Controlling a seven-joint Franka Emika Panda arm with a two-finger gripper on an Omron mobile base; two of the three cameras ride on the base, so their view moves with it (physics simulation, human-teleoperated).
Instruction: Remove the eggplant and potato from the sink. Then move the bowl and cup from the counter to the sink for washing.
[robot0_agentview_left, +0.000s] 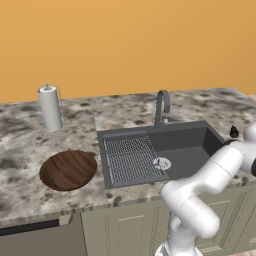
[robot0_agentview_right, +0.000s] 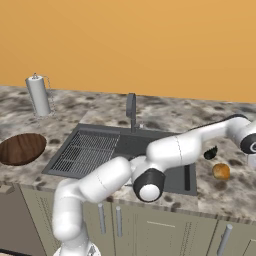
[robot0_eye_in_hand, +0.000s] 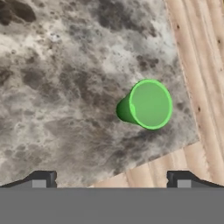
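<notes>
A green cup (robot0_eye_in_hand: 146, 105) stands on the speckled counter (robot0_eye_in_hand: 65, 87) close to its corner, seen from above in the hand view. My gripper (robot0_eye_in_hand: 111, 181) hovers above it, open, with nothing between the fingertips (robot0_eye_in_hand: 43, 178). The dark eggplant (robot0_agentview_right: 210, 153) and the orange potato (robot0_agentview_right: 220, 171) lie on the counter right of the sink (robot0_agentview_right: 130, 145). From the left base view the eggplant (robot0_agentview_left: 233, 131) shows beside the sink (robot0_agentview_left: 195, 150). The brown wooden bowl (robot0_agentview_left: 68, 170) rests on the counter left of the sink, and the right base view has the bowl (robot0_agentview_right: 22, 148) at its left edge.
A paper towel holder (robot0_agentview_left: 50, 107) stands behind the bowl. The curved faucet (robot0_agentview_left: 161, 107) rises at the sink's back rim. In the hand view, wood floor (robot0_eye_in_hand: 205, 65) lies beyond the counter's end. My arm stretches across the sink's front to the right.
</notes>
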